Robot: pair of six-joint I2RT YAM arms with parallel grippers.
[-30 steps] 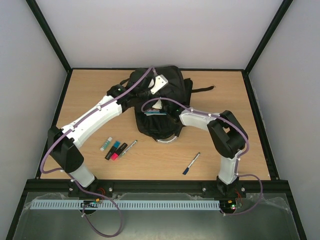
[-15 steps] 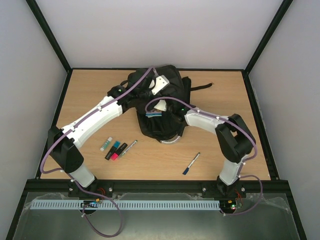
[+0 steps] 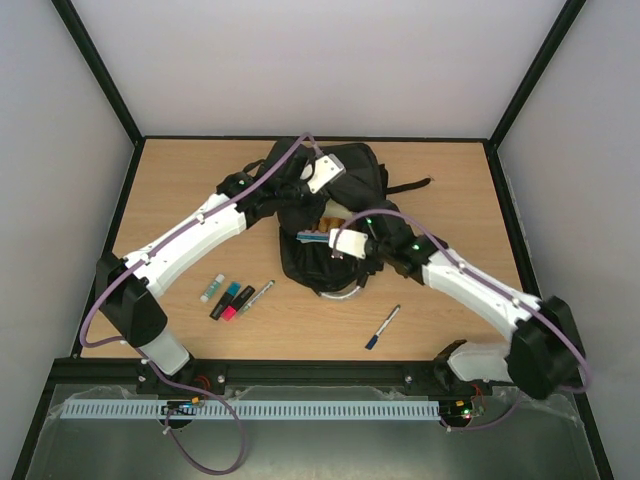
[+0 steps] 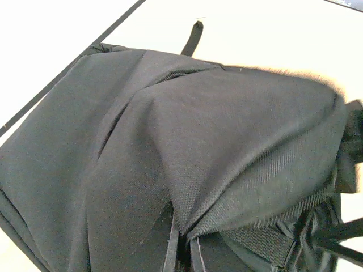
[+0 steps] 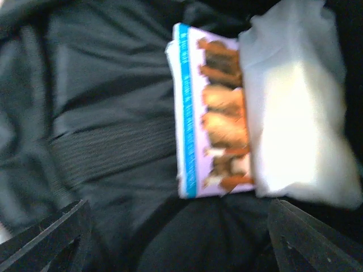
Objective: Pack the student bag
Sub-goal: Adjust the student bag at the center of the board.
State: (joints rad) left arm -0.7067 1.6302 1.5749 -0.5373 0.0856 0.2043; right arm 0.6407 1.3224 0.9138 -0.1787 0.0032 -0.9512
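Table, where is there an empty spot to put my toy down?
Bare wood on the table lies far-left, between the student bag and the left edge; far-right, past the bag's strap; and near, between the markers and blue pen. The middle is crowded: bag, left arm, right arm.

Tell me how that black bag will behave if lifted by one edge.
The student bag will probably flop and sag: its fabric creases and drapes. Likely not slippery, given the coarse weave. The book at its opening could slide out.
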